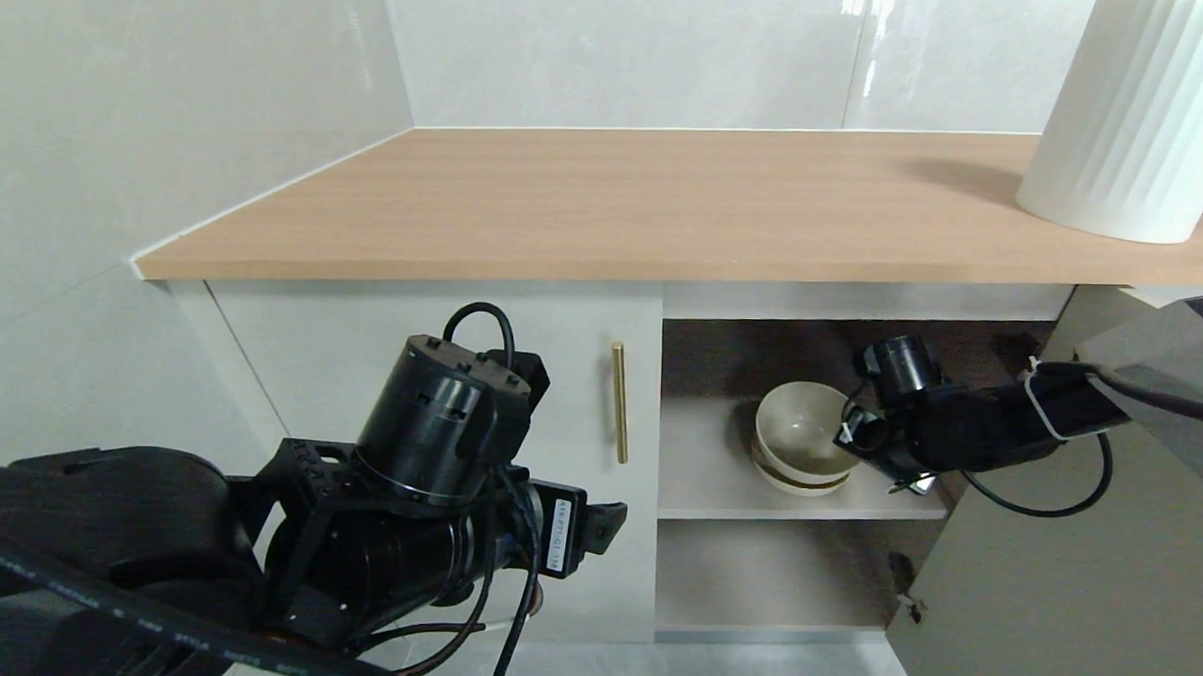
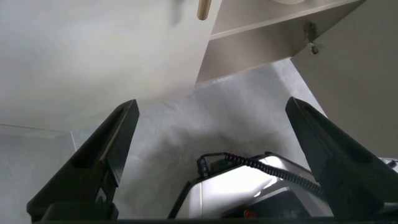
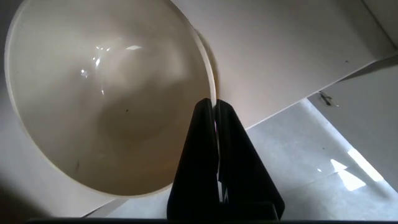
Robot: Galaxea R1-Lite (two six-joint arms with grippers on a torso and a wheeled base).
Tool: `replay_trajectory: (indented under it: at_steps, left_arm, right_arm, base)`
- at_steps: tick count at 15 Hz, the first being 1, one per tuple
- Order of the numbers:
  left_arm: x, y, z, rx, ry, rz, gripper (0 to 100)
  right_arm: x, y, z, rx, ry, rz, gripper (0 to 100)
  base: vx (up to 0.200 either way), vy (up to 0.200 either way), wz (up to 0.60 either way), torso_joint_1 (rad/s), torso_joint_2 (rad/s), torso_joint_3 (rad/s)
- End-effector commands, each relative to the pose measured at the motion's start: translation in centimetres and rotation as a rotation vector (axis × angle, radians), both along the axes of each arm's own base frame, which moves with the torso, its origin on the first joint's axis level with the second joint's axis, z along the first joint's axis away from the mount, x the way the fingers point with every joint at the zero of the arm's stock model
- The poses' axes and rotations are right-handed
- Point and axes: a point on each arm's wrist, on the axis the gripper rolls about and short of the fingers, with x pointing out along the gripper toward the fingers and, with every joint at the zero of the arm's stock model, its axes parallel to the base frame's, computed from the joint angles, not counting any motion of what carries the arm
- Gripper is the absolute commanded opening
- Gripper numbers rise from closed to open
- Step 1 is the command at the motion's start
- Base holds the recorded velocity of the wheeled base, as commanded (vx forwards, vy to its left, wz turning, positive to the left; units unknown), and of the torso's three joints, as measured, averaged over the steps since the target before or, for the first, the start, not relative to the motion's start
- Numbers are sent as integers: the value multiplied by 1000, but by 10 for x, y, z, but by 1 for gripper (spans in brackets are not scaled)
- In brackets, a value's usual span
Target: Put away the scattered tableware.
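Bowl (image 3: 106,93) rim clamped in right end effector (image 3: 216,112) near shelf (image 1: 706,490) edge; left end effector (image 2: 211,106) spread.

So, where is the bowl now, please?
In the head view, the bowl is in the open cabinet, just above its shelf, right of the gold handle, its rim pinched by the right tool.

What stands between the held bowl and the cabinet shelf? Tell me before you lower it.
Another bowl does. The right tool is shut on the rim of the bowl, which is tilted inside the open cabinet, directly over a second bowl sitting on the upper shelf.
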Motion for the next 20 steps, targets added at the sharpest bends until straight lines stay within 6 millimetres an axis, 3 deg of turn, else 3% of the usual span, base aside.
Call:
replay_trajectory:
  at_steps: [1,9,10,16,18,20]
  left_arm:
    - [0,0,0,0,1,1,100]
    - [0,0,-1,1,2,1,100]
    - [0,0,-1,1,2,1,100]
    - [0,0,0,-1,1,2,100]
    - [-3,2,6,-19,-14,1,100]
    - [-5,15,17,-51,-42,32,100]
  right_arm:
    - [2,0,-2,-1,1,-2,0]
    - [2,1,-2,3,-2,0,0]
    - [2,1,-2,2,0,0,100]
    - [-2,4,3,9,-3,16,100]
    - [-18,6,16,27,-2,58,100]
    - [-50,6,42,43,3,193,100]
  base:
    - [0,0,0,0,0,0]
    - [0,0,0,0,0,0]
    - [0,0,0,0,0,0]
    - [0,0,0,0,0,0]
    - [0,0,0,0,0,0]
    - [0,0,0,0,0,0]
